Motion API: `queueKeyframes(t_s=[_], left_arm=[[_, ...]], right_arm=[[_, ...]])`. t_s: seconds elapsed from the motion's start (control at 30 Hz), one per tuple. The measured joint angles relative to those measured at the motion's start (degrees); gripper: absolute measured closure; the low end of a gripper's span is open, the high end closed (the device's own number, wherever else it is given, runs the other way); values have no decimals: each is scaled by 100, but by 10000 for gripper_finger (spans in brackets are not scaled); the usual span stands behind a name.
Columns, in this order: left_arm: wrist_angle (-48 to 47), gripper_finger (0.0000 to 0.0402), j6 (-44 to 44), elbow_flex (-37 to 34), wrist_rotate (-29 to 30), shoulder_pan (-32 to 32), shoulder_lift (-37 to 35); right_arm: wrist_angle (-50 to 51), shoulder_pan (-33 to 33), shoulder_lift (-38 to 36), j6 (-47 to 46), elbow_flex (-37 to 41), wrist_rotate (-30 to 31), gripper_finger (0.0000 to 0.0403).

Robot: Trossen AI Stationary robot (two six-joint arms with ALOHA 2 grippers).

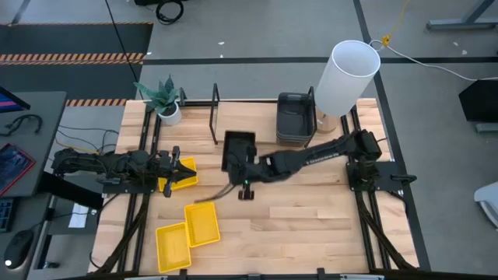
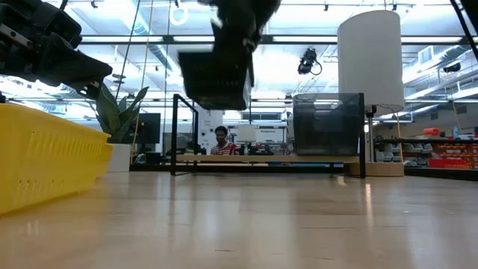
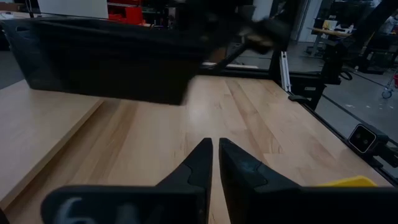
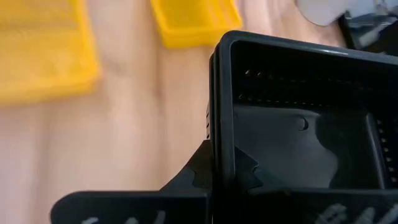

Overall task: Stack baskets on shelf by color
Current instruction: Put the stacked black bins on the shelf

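From above, at about nine o'clock on the worktop [image 1: 311, 225], we see the left claw [image 1: 185, 173] resting just over a yellow basket [image 1: 180, 180]; in its own wrist camera its fingers [image 3: 198, 163] are pressed nearly together and pinch nothing. Two more yellow baskets lie flat side by side at about seven o'clock, one [image 1: 173, 246] touching the other [image 1: 202, 224].

Near the centre, the right claw [image 1: 243, 173] pinches the rim of a small black perforated basket [image 1: 239, 149]. The right wrist camera shows the fingers [image 4: 200, 167] clamped on either side of that basket's wall [image 4: 298, 124], and the table-height view shows it lifted clear of the worktop [image 2: 216, 78].

Toward one o'clock, a stack of dark grey baskets [image 1: 296, 118] sits on the shelf [image 1: 264, 128], just beside a white cylinder [image 1: 346, 78]. A potted plant [image 1: 165, 99] stands at eleven o'clock.
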State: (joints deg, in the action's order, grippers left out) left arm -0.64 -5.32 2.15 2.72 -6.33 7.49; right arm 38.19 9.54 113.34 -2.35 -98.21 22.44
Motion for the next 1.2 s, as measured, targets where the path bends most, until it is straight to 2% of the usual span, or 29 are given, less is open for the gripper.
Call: queueKeyframes(t_s=[0.23,0.37,0.6,0.77,1.0,1.2], left_arm=[[0,374,0,0,0,0,0],[0,368,0,0,0,-1,0],[0,364,0,0,0,-2,0],[0,370,0,0,-1,-1,0],[0,372,0,0,0,-2,0],[0,366,0,0,-2,0,0]], right_arm=[[653,-973,50,526,2,-202,390],[616,-1476,116,946,3,-453,390],[768,-2147,109,1154,7,-930,388],[1262,-2292,109,1405,7,-1358,381],[1853,-2313,109,1273,7,-1362,375],[2074,-2282,109,1147,7,-1303,346]])
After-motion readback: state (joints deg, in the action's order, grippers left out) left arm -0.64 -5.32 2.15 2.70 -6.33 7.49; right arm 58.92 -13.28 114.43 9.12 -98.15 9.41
